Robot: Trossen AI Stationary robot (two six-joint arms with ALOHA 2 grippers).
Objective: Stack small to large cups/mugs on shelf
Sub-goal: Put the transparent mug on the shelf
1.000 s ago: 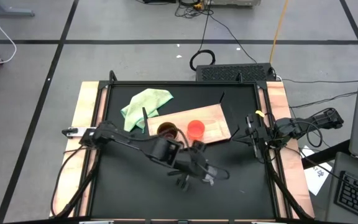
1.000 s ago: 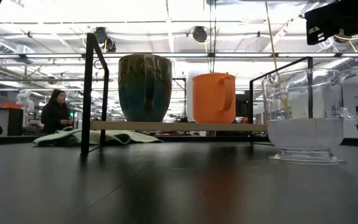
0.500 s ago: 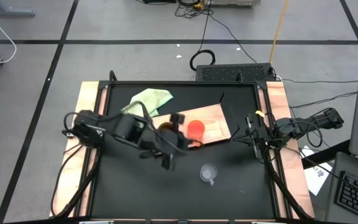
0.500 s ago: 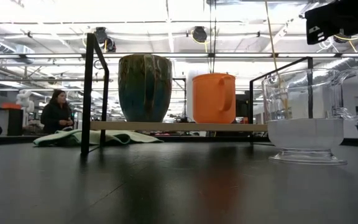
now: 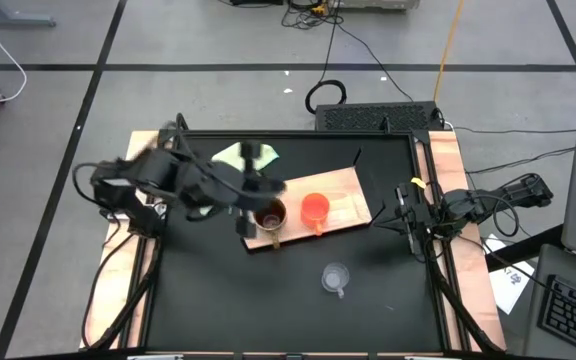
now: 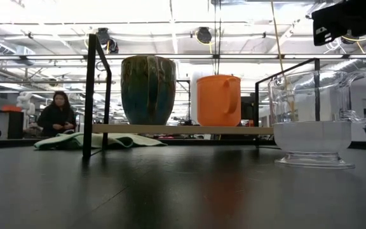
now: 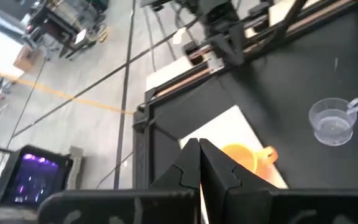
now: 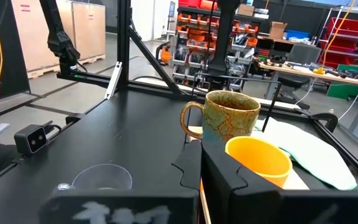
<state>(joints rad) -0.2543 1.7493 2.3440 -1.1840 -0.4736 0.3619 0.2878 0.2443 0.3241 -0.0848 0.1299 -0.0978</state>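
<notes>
Swinging back from the clear glass cup (image 5: 336,277), the left arm has crossed the counter (image 5: 298,310) in the last second and now hangs over the green cloth (image 5: 230,156), at the far-left end of the shelf (image 5: 346,203). Its left hand (image 7: 199,163) is closed with the fingers together and nothing between them. The glass has stayed where it was let go, upright on the bare counter, apart from the shelf on the near side, roughly in line with the orange cup (image 5: 314,209).

On the shelf the brown mug (image 5: 268,213) and the orange cup stand side by side, the mug towards the cloth end, close but not touching as far as the level view shows. Nothing is nested in anything yet.

By my reckoning that leaves the stacking undone: the orange cup has to go into the mug and the glass into the orange cup. With the left arm pulled away empty, it looks to be between grasps.

The right hand (image 8: 200,163) waits off the right end of the shelf, by the counter's edge, fingers closed and empty. Beyond the counter a person (image 6: 56,114) sits in the room.
</notes>
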